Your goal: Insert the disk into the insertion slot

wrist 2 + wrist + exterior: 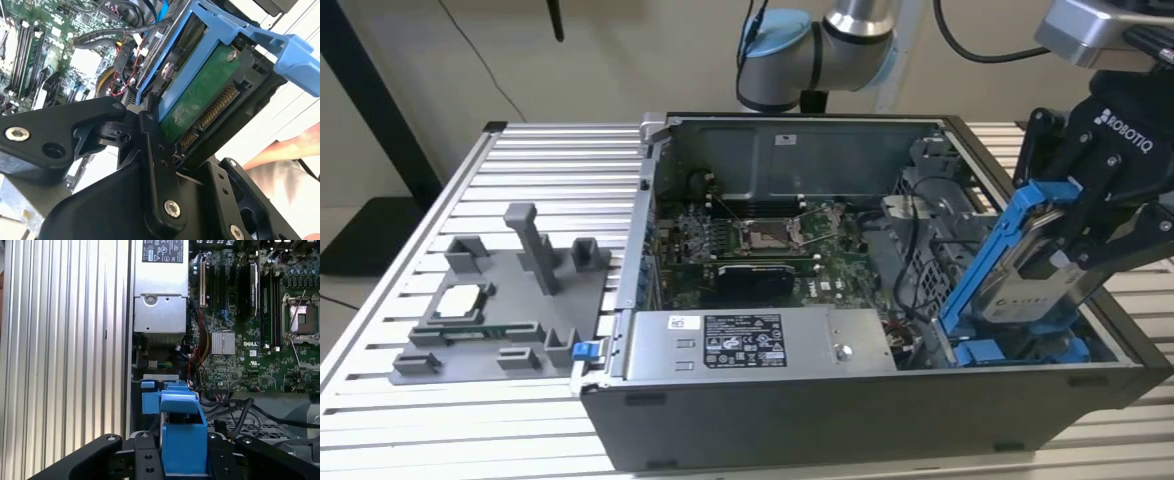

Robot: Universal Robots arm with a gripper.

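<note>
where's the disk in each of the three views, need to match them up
Exterior view: the disk stands tilted at the computer case's end on the exterior view's right, clamped in the pincer.
Second wrist view: the disk close up, green circuit board facing the camera, blue carrier around it.
First wrist view: the disk end-on, blue carrier between the pincer's black links.
Shared landmark: the green motherboard.
</note>
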